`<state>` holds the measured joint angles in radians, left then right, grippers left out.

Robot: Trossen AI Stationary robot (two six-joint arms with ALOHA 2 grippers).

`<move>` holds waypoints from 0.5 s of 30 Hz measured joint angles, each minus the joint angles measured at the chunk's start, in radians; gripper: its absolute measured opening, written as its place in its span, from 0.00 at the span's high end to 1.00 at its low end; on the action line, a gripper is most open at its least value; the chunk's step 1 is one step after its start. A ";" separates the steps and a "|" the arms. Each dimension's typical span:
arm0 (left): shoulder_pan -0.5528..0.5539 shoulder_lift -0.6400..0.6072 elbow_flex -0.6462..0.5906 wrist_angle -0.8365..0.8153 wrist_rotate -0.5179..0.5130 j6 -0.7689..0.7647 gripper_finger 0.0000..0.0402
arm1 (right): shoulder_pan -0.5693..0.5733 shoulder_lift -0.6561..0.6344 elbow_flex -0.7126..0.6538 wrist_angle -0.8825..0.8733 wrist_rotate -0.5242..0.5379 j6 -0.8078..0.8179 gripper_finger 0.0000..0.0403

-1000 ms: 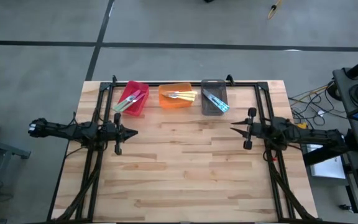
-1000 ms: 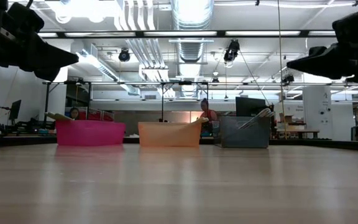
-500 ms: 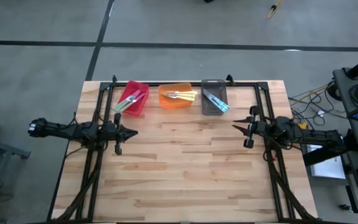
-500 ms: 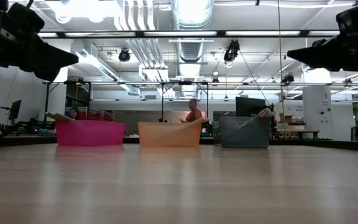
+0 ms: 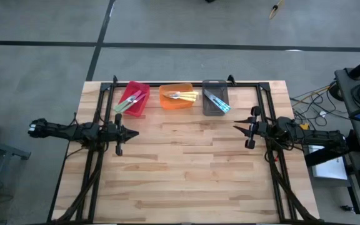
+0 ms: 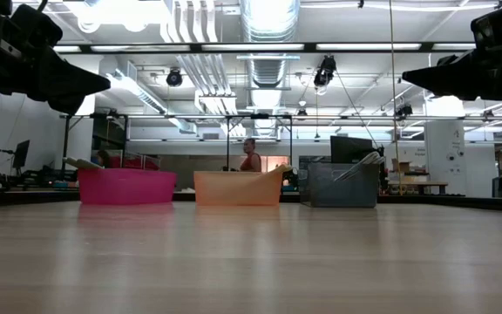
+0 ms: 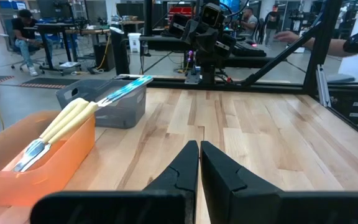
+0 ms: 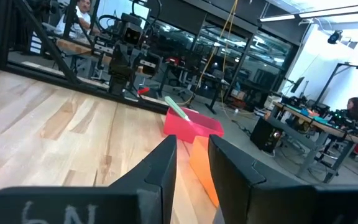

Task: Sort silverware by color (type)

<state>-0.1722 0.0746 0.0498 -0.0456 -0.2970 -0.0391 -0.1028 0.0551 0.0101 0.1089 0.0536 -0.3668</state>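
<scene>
The silverware lies sorted in three bins along the table's far edge. Green-handled pieces (image 5: 130, 100) are in the red bin (image 5: 138, 87), pale yellow ones (image 5: 182, 95) in the orange bin (image 5: 170, 103), and light blue ones (image 5: 217, 102) in the grey bin (image 5: 207, 107). Some handles lean out over the bins' rims (image 7: 126, 89). My left gripper (image 5: 134, 132) hovers level above the table's left side, shut on nothing. My right gripper (image 5: 235, 129) hovers level above the right side, open, with nothing between its fingers (image 8: 166, 155).
A black frame (image 5: 180, 84) runs along the table's far edge behind the bins and down both sides past the arms. Bare wooden tabletop (image 5: 186, 162) stretches between the two grippers and toward the near edge. A person (image 6: 251, 157) moves in the room far behind the table.
My right gripper has tipped its fingers up a little, from slanting slightly downward to level, and its tips have risen slightly. The person in the room behind has walked toward the left.
</scene>
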 joint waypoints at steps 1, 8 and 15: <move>0.000 0.000 0.000 0.000 0.000 0.000 1.00 | 0.000 0.000 0.000 0.000 0.000 0.000 0.79; 0.000 0.000 0.000 0.000 0.000 0.000 1.00 | 0.000 0.000 0.000 0.000 0.000 0.000 0.82; 0.000 0.000 0.000 0.000 0.000 0.000 1.00 | 0.000 0.000 0.000 0.000 0.000 0.000 0.82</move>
<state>-0.1722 0.0746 0.0498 -0.0456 -0.2970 -0.0391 -0.1028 0.0551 0.0101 0.1089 0.0536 -0.3672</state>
